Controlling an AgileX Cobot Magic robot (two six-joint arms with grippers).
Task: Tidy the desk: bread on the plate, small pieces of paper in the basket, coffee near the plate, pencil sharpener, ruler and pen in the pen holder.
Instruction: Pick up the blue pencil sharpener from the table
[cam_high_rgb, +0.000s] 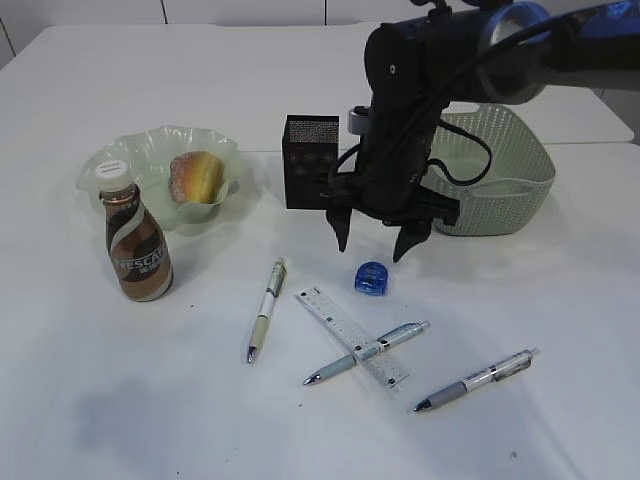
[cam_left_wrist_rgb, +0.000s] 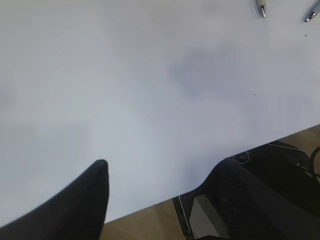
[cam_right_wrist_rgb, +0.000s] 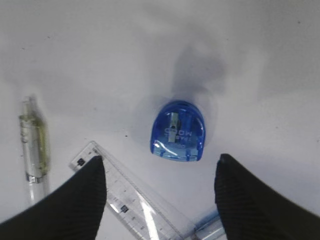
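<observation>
Right claw (cam_high_rgb: 372, 243): jaws wide, holding nothing, hanging just above the sharpener (cam_high_rgb: 371, 278).
Sharpener: blue, flat on the desk (cam_high_rgb: 150, 400), between the finger (cam_right_wrist_rgb: 75, 200) tips in the wrist view, touching neither.
Ruler (cam_high_rgb: 351, 336): just near-left of the sharpener, slanted, a pen (cam_high_rgb: 366, 353) lying across it.
Other pens: one (cam_high_rgb: 266, 309) left of the ruler, one (cam_high_rgb: 476, 380) near right.
Holder (cam_high_rgb: 310, 161): black mesh, far side, just left of the arm.
Basket (cam_high_rgb: 505, 175): far right, behind the arm.
Bread (cam_high_rgb: 196, 176): in the plate (cam_high_rgb: 150, 150), far left.
Coffee (cam_high_rgb: 136, 240): upright, just near-left of the plate.
Left claw (cam_left_wrist_rgb: 165, 200): jaws wide, holding nothing, over the bare near desk edge.
</observation>
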